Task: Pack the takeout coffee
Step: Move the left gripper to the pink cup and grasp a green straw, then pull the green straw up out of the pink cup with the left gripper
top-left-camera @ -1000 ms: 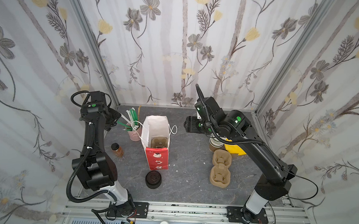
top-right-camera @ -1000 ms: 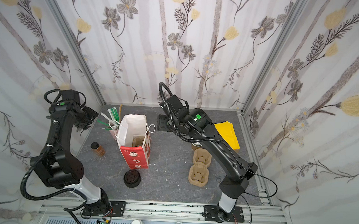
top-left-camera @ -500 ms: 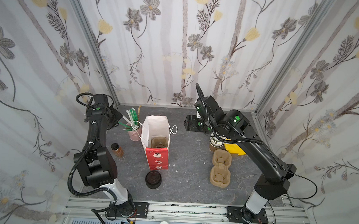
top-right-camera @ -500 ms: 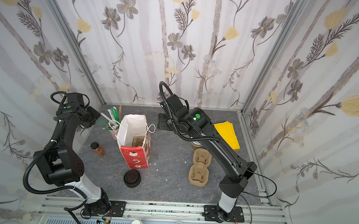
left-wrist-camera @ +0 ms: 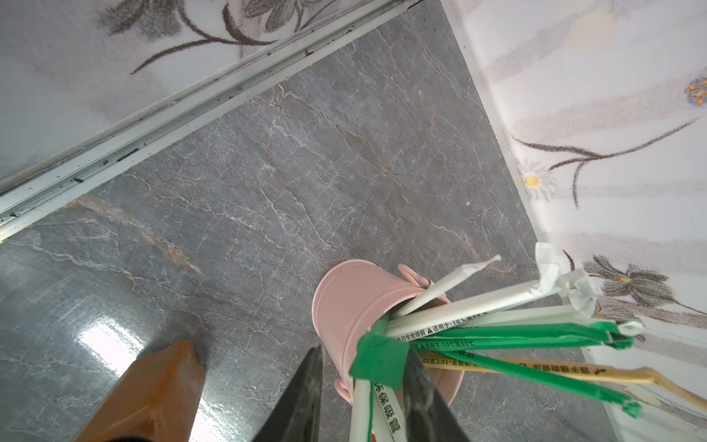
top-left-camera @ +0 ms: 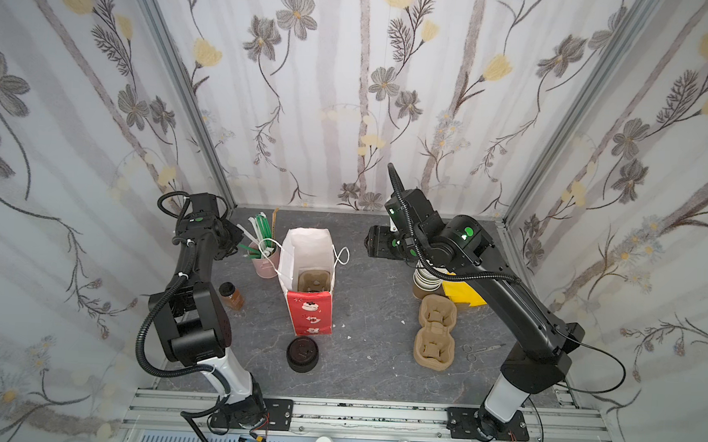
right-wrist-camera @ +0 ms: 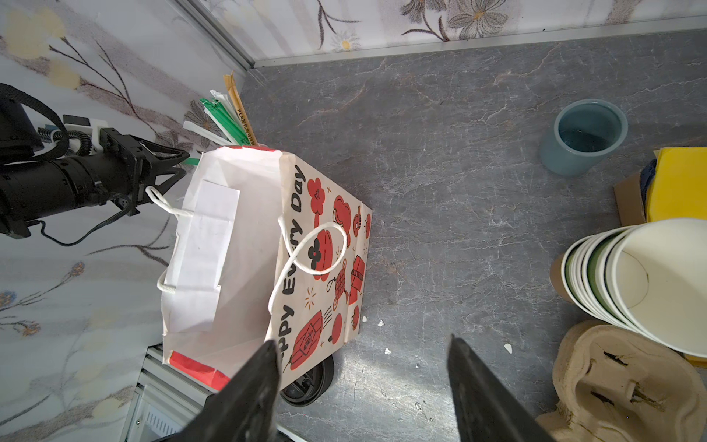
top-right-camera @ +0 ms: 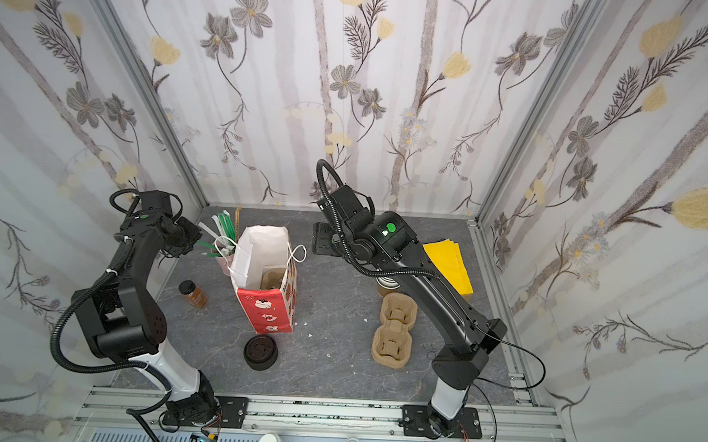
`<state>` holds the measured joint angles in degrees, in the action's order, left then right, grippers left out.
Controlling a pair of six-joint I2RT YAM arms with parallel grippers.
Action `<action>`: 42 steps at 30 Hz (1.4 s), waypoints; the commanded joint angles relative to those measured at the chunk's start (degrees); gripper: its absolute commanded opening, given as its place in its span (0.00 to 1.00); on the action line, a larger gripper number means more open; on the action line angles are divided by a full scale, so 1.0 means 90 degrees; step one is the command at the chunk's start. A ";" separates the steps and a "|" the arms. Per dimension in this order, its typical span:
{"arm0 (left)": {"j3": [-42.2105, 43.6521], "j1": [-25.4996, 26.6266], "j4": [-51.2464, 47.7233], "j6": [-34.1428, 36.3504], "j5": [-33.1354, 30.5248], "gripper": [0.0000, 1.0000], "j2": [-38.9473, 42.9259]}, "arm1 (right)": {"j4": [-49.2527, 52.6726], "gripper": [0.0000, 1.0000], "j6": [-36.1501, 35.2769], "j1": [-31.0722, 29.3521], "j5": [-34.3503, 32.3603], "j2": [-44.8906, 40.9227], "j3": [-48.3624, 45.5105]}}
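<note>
The takeout coffee is out of view in every frame. My left gripper [left-wrist-camera: 365,348] is at the pink cup [left-wrist-camera: 344,298] of wrapped straws [top-left-camera: 260,229] at the back left. Its jaws straddle two white straws and a green one. One finger lies against them, and a gap shows beside the other finger, so the gripper is open. My right gripper [right-wrist-camera: 361,340] hangs wide open and empty above the table, right of the red-and-white paper bag [top-left-camera: 308,311]. The bag stands open with a pulp carrier [top-left-camera: 314,280] inside.
A squat black stack of lids [top-left-camera: 303,354] sits in front of the bag. An amber bottle [top-left-camera: 230,295] stands left of it. At the right are stacked lidless cups [top-left-camera: 426,282], pulp carriers [top-left-camera: 436,332], yellow napkins [top-right-camera: 450,264], scissors [top-left-camera: 480,349] and a blue-grey cup [right-wrist-camera: 585,137].
My left gripper has moved right and slightly toward the front, to the pink cup's straws, and its jaws have narrowed around them. The right arm has not moved.
</note>
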<state>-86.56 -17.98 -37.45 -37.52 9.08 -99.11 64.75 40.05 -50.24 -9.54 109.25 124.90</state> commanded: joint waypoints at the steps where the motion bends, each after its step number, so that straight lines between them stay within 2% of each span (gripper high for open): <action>1: 0.0004 -0.0004 0.0419 -0.0086 0.0103 0.34 -0.0094 | 0.0031 0.70 0.0062 -0.0004 -0.0103 -0.0003 -0.0021; 5: 0.0018 -0.0004 0.0575 -0.0190 0.0162 0.30 -0.0192 | 0.0052 0.70 0.0064 -0.0002 -0.0076 0.0014 -0.0018; 14: 0.0091 0.0004 0.0758 -0.0305 0.0248 0.12 -0.0207 | -0.0007 0.70 0.0090 0.0026 -0.0002 0.0037 -0.0021; 22: 0.0253 0.0005 0.0850 -0.0295 0.0251 0.01 -0.0116 | 0.0000 0.70 0.0101 0.0052 0.0015 -0.0006 -0.0020; 30: 0.0243 0.0005 0.0933 -0.0266 0.0227 0.00 0.0013 | 0.0031 0.70 0.0100 0.0073 0.0006 -0.0068 -0.0020; 42: 0.0277 0.0005 0.0978 0.0031 -0.0085 0.00 0.0687 | 0.0044 0.70 0.0091 0.0082 -0.0004 -0.0122 -0.0021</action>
<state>-84.36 -17.93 -29.85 -38.89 9.91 -94.19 66.24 40.47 -49.50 -9.13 108.42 124.81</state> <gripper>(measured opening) 0.050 0.701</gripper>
